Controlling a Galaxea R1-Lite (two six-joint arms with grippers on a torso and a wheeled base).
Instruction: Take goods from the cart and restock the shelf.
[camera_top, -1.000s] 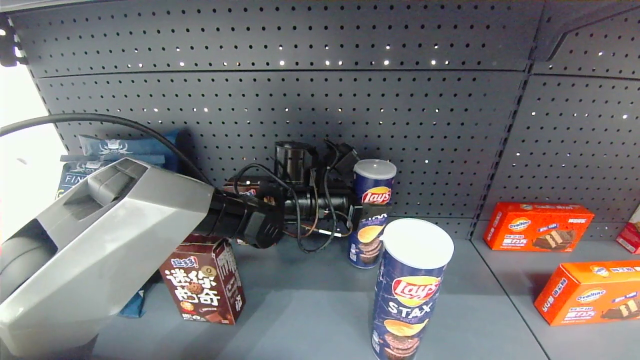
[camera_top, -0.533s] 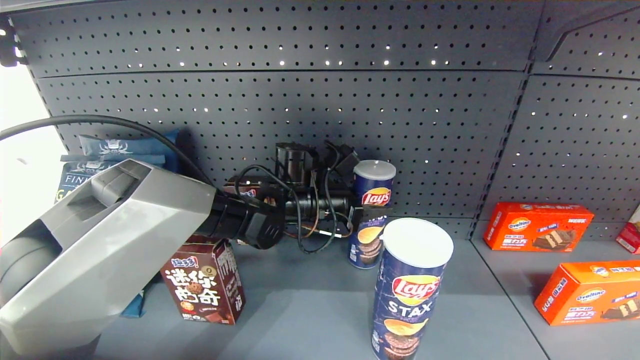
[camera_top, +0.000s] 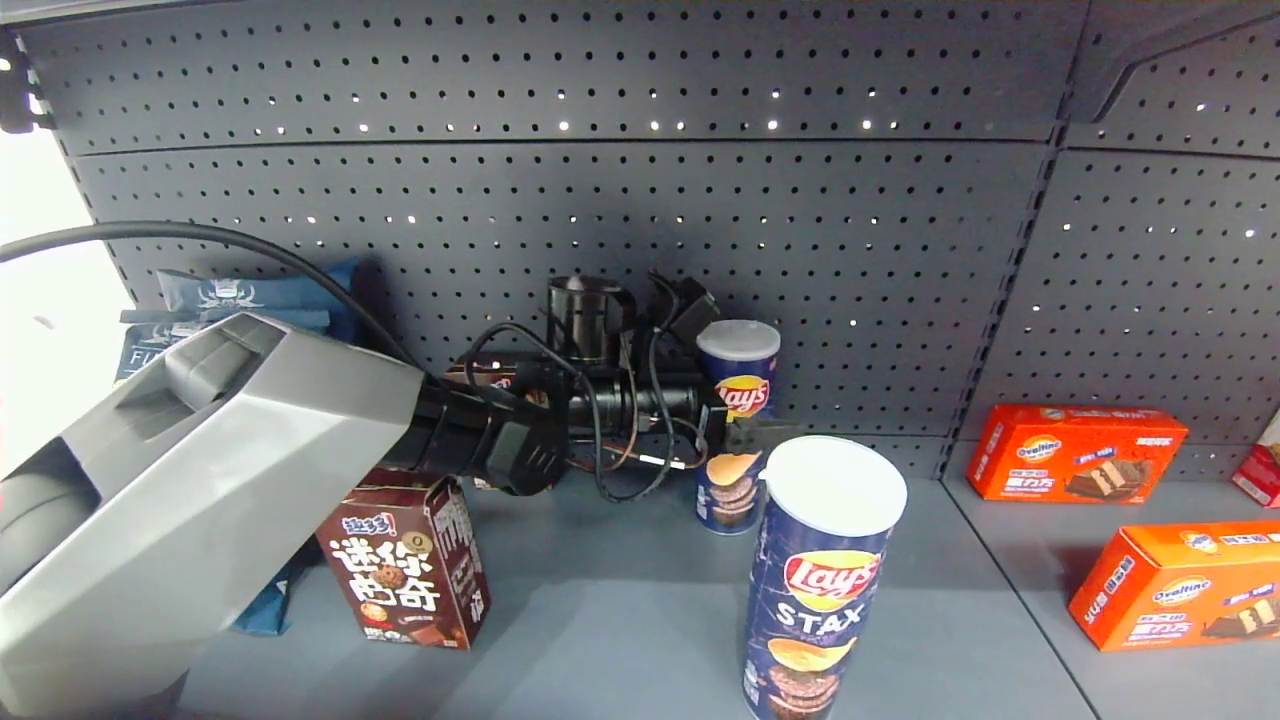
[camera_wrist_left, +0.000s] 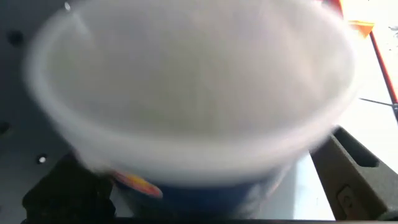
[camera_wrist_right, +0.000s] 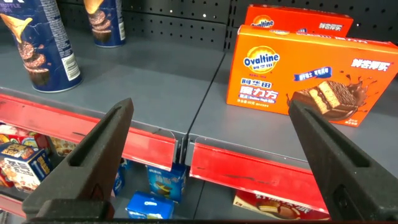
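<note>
head view: left jaws hide rear can's (camera_top: 738, 372) middle.

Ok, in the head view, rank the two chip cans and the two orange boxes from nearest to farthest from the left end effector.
1. Rear chip can, between the jaws of the left end effector.
2. Front chip can, just forward.
3. Rear orange box, to the right.
4. Front orange box, farthest right.

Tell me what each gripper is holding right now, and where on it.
The left gripper is open, with its jaws around the rear chips can's middle, about halfway up its side. The right gripper is open and holds nothing.
</note>
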